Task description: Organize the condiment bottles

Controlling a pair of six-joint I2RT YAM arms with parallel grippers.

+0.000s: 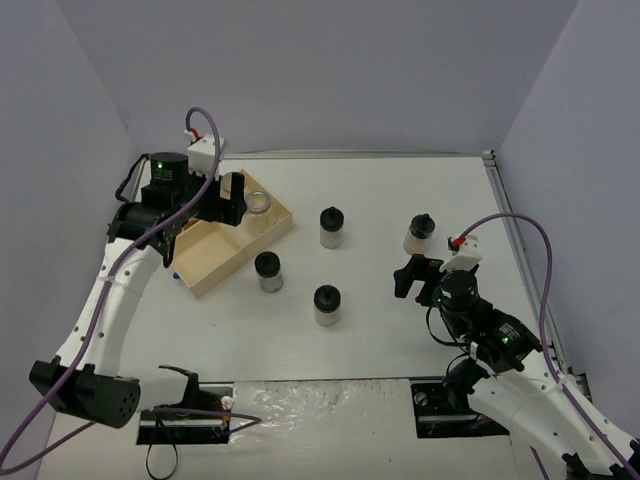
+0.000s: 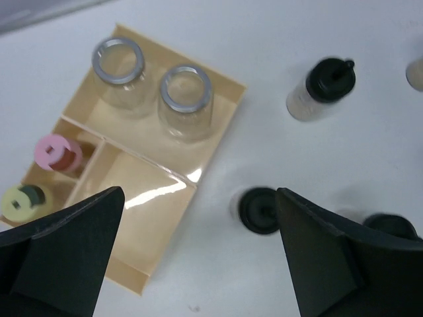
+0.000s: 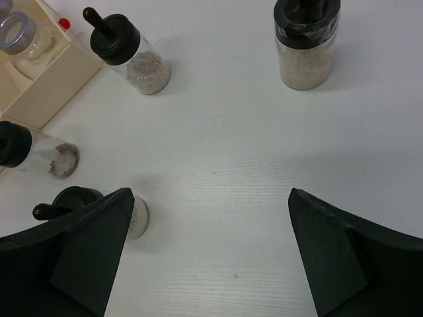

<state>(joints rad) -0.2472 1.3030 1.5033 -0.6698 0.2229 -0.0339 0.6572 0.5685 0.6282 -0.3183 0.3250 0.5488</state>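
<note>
The frame edge cuts off one pale jar [image 2: 417, 72].

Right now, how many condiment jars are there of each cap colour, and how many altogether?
Black-capped jars: 4
Silver-lidded jars: 2
Pink-capped jar: 1
Yellow-green-capped jar: 1
Total: 8

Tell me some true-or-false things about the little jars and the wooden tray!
1. Two clear jars with silver-rimmed lids stand in the pale wooden divided tray. True.
2. Four black-capped jars stand on the white table, outside the tray. True.
3. The pink-capped jar stands outside the tray. False: it is in the tray, beside the yellow-green-capped jar.
4. The right gripper holds a black-capped jar. False: it is open and empty.
</note>
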